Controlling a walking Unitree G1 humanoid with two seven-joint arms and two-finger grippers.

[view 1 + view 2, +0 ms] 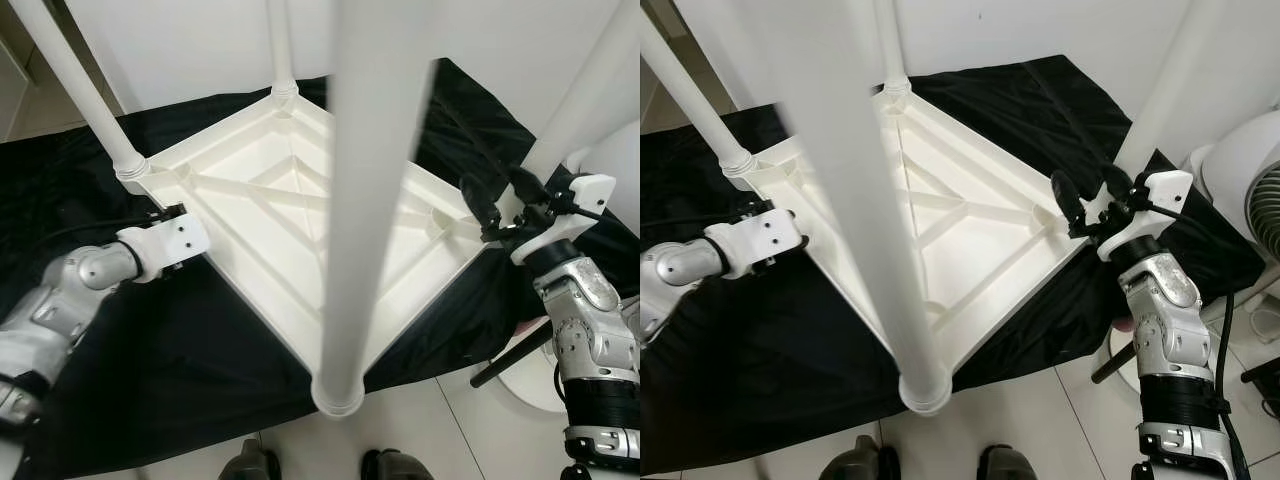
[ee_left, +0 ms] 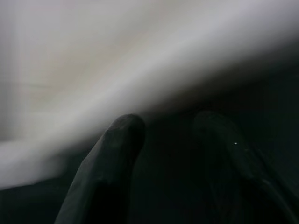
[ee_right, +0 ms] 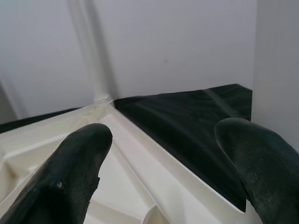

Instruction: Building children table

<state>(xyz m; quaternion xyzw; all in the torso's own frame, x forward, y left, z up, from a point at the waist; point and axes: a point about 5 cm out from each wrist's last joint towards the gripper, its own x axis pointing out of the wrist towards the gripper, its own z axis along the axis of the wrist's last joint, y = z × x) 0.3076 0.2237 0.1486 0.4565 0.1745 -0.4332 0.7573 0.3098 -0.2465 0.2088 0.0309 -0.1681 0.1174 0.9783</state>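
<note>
A white plastic children's table [image 1: 290, 220] lies upside down on a black cloth [image 1: 180, 350] spread over a raised surface above a pale tiled floor [image 1: 430, 420]. Its ribbed underside faces up, and four white legs [image 1: 365, 200] rise from its corners toward the camera, one at each corner of a diamond as seen from the robot's head.

The left end effector [image 1: 180, 212] sits low against the table's left edge, just below the left corner leg. In its wrist view two dark fingers [image 2: 117, 158] stand a little apart beneath the blurred white rim; whether they pinch anything cannot be told.

The right end effector [image 1: 1090, 200] hovers at the right corner, beside the right leg [image 1: 1160, 100]. Its two black fingers [image 3: 74, 168] are spread wide, gripping nothing, with the tabletop's rim lying between and below them.

The table stretches between the two arms, its long diagonal running from the robot outward. Each arm is nearest its own side corner, so a lift or flip would likely need both rims taken together. A white fan [image 1: 1250, 190] stands at the right.
</note>
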